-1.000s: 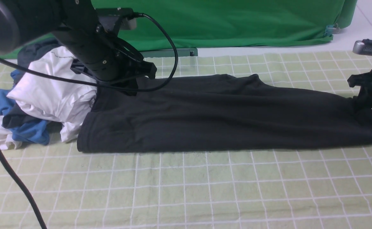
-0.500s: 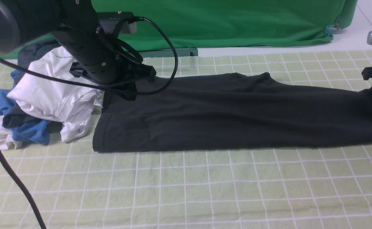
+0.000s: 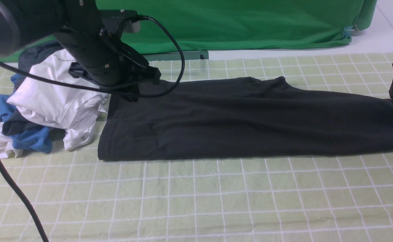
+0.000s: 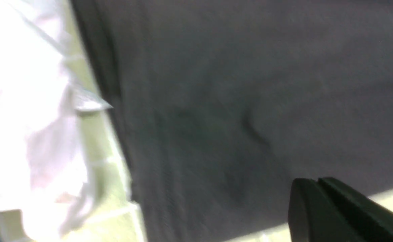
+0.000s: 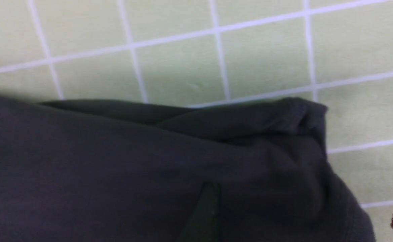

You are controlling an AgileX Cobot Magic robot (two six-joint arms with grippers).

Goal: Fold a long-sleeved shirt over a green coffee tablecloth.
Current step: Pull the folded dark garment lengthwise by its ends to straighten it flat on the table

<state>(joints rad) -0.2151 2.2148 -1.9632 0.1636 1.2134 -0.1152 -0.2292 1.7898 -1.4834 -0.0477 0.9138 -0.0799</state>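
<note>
From where I stand, the large black long-sleeved cotton shirt [image 3: 250, 121] lies as one long, narrow band across the pale yellow-green tablecloth with thin white grid lines [image 3: 196, 195]. One end is just beside a heap of white and blue garments [image 3: 48, 101], and the other reaches the right edge of the front view.

The left gripper [image 4: 309, 185] hangs over the far corner of the shirt's left end with its jaws pressed together. No cloth is caught between them. The right gripper [image 5: 302, 211] hovers over the bunched right end with its fingers spread wide and nothing in them.

I take the shirt to be laid out lengthwise and ready for folding end over end. To do that well, the right gripper should come down on the rumpled corner and catch every layer. It should then lift only enough to clear the cloth and carry that end level toward the left. The left end must be anchored, and the heap should be kept out of the fold.
</note>
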